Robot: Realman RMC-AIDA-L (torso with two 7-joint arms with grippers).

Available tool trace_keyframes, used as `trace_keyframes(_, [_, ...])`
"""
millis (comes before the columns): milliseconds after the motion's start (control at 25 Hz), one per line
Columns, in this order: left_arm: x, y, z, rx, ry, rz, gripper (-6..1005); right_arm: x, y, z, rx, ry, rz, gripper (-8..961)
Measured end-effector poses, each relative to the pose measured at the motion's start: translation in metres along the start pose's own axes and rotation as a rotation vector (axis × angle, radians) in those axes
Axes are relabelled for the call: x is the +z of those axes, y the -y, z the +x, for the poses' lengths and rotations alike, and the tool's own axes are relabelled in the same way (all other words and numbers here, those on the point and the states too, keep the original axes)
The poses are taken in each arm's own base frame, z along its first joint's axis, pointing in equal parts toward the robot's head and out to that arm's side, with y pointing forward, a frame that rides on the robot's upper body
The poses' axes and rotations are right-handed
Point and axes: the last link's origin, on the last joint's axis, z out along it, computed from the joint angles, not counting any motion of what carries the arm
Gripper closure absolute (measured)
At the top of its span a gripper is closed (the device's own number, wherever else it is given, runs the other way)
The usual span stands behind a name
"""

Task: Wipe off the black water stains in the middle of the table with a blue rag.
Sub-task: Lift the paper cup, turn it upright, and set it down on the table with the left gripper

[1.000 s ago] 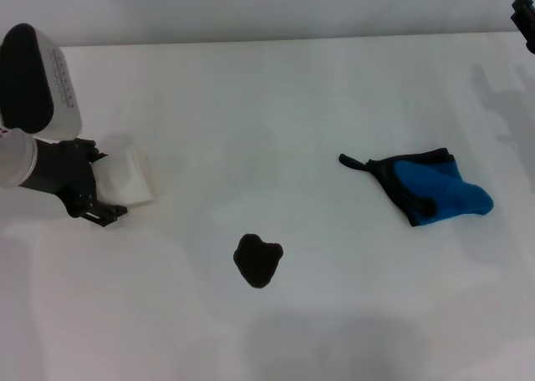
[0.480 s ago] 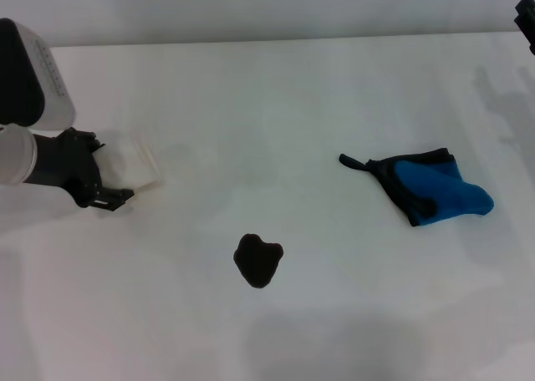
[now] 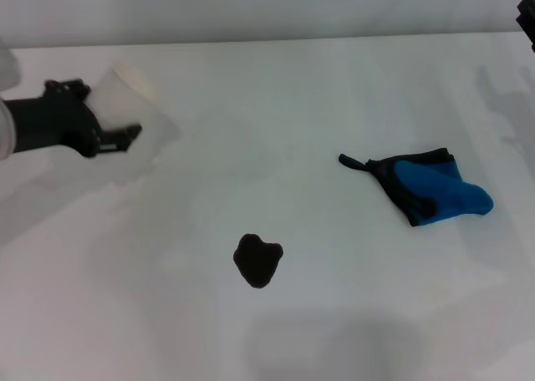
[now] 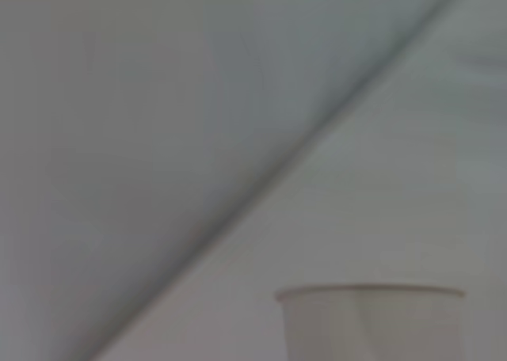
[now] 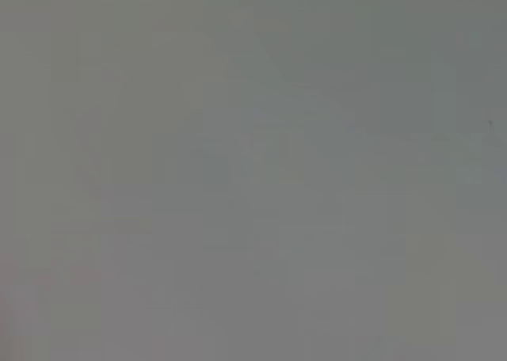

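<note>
The black water stains (image 3: 257, 260) form one glossy lobed blotch on the white table (image 3: 276, 130), near the middle and toward the front. The blue rag (image 3: 436, 188) lies crumpled to the right of it, with black edging and a thin loop tail pointing left. No gripper touches either. My left gripper (image 3: 113, 112) is at the far left, well away from the stain, shut on a white paper cup (image 3: 127, 93) held tilted above the table; the cup's rim (image 4: 369, 293) shows in the left wrist view. Only a dark bit of my right gripper (image 3: 527, 17) shows at the top right corner.
The table's far edge (image 3: 276, 40) meets a grey wall. The right wrist view shows only a plain grey surface.
My left arm has lifted the paper cup off the table and carried it toward the far edge, turning it. The rag, the stain and the right arm have not moved.
</note>
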Motion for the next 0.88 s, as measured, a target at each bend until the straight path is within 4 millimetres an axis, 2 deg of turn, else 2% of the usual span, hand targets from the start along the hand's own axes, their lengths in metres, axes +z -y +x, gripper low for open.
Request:
trace_keyframes(240, [-0.016, -0.003, -0.018, -0.116, -0.228, 0.138, 236, 0.001, 0.0, 0.0, -0.008, -0.002, -0.002, 111])
trace_keyframes(400, [-0.014, -0.011, -0.037, -0.222, -0.322, 0.2, 235, 0.002, 0.0, -0.001, -0.007, -0.001, 0.0, 111])
trace_keyframes(480, [-0.013, -0.012, -0.039, -0.238, -0.333, 0.21, 235, 0.003, -0.001, -0.001, -0.007, -0.001, -0.002, 111])
trace_keyframes(520, [-0.004, -0.018, -0.048, -0.28, -0.349, 0.238, 235, 0.004, -0.002, -0.001, -0.008, -0.001, -0.004, 111])
trace_keyframes(880, [0.023, -0.041, -0.063, -0.269, -0.308, 0.277, 233, 0.006, -0.003, -0.002, -0.01, -0.002, -0.006, 111])
